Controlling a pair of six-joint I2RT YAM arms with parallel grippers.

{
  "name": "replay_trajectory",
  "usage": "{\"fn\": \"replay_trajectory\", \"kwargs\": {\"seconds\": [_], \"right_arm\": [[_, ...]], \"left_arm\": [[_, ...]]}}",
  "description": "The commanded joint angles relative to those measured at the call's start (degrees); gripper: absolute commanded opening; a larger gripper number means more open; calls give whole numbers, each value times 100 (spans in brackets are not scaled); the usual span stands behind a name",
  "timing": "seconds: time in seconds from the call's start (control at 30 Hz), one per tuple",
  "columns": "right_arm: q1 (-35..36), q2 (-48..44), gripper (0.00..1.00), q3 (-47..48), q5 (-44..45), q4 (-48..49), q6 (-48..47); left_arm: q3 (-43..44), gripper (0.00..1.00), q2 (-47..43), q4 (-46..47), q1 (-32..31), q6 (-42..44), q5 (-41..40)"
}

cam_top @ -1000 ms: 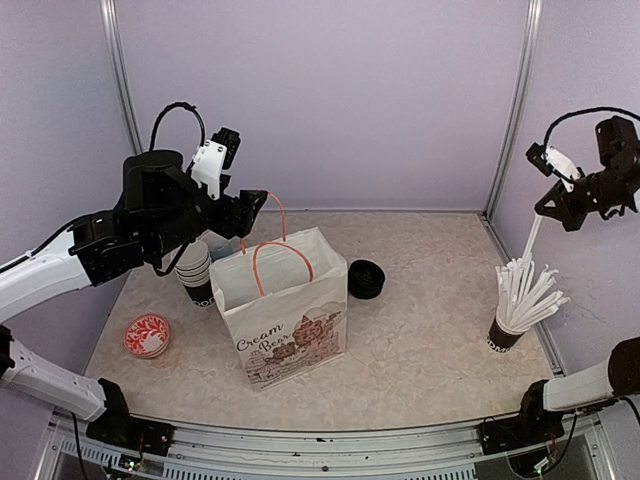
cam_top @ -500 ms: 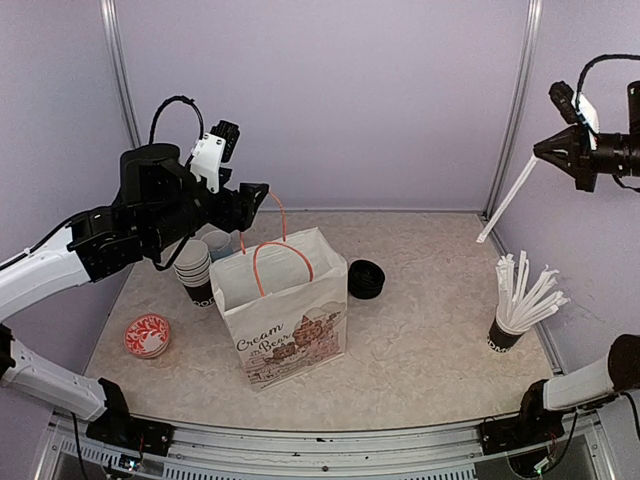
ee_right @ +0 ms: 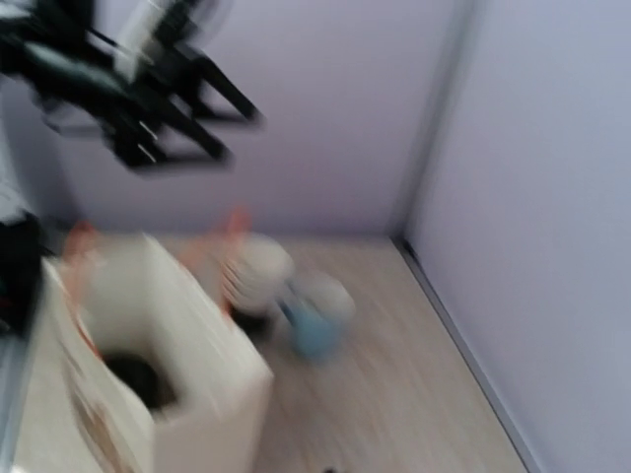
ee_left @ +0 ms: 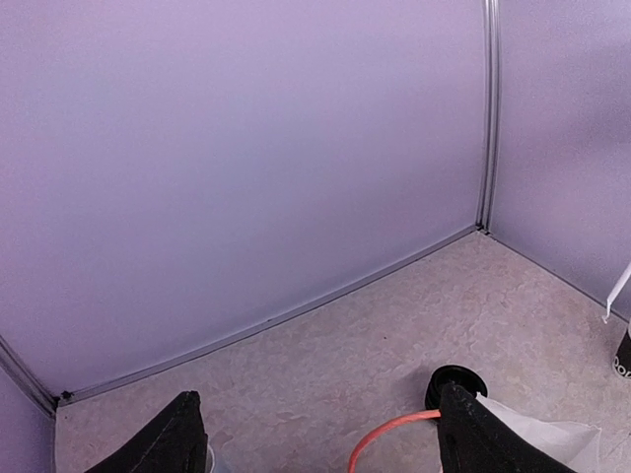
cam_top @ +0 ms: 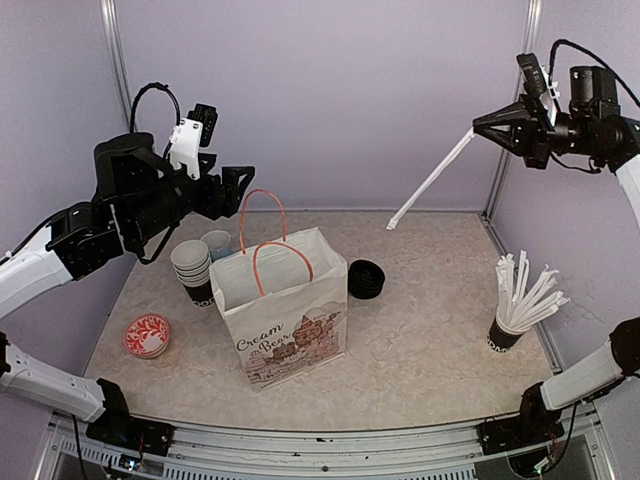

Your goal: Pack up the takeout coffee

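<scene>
The beige marbled table (cam_top: 420,340) is carrying an upright white paper bag (cam_top: 290,325) at its middle, with stacked cups (cam_top: 192,268) and a blue mug (cam_top: 217,243) sitting just behind its left side, black lids (cam_top: 366,278) lying right of it, a red dish (cam_top: 147,335) far left, a straw cup (cam_top: 503,335) far right

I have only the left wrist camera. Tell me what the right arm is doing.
Observer: The right claw is up high near the right wall, shut on a white wrapped straw that slants down toward the table's middle.
Operator: Now tell me what stands left of the bag.
Observer: A stack of lidless cups stands right beside the left side of the paper bag.
Operator: Report anything at the front left of the table.
Observer: A red patterned bowl sits there alone, apart from the bag and the cups.
</scene>
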Motion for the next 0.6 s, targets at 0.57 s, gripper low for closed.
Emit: {"fn": "replay_trajectory", "kwargs": {"seconds": [0.57], "right_arm": [[3844,3157,0,2007,706,1828,1089]], "left_arm": [[2,79,-330,-283,98,-298,-227]]}}
